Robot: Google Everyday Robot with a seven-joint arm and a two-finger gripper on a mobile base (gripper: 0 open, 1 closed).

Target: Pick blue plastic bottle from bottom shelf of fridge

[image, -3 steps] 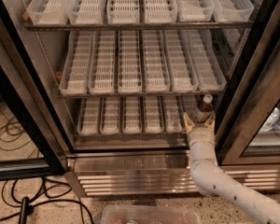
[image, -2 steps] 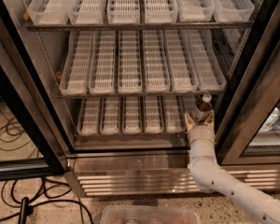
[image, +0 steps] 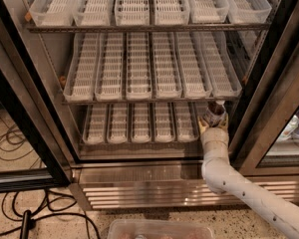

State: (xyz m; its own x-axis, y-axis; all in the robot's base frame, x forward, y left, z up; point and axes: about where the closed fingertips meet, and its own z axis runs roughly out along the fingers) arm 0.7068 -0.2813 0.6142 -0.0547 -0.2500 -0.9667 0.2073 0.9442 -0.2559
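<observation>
The blue plastic bottle [image: 216, 111] is a small clear bottle of dark liquid with a pale label. It stands at the right end of the bottom shelf [image: 139, 126] of the fridge [image: 35, 83], partly hidden under the middle rack. My gripper [image: 213, 124] reaches into the fridge from the lower right on its white arm. It is at the bottle's lower part, right against it.
Ribbed plastic lane trays line all three racks. The black door frame [image: 269, 93] stands close to the right of the arm. The slatted steel base [image: 139, 188] lies below. Black cables [image: 35, 218] lie on the floor at left. A clear bin [image: 159, 229] sits at the bottom edge.
My gripper has moved slightly deeper around the bottle. The bottle has barely shifted.
</observation>
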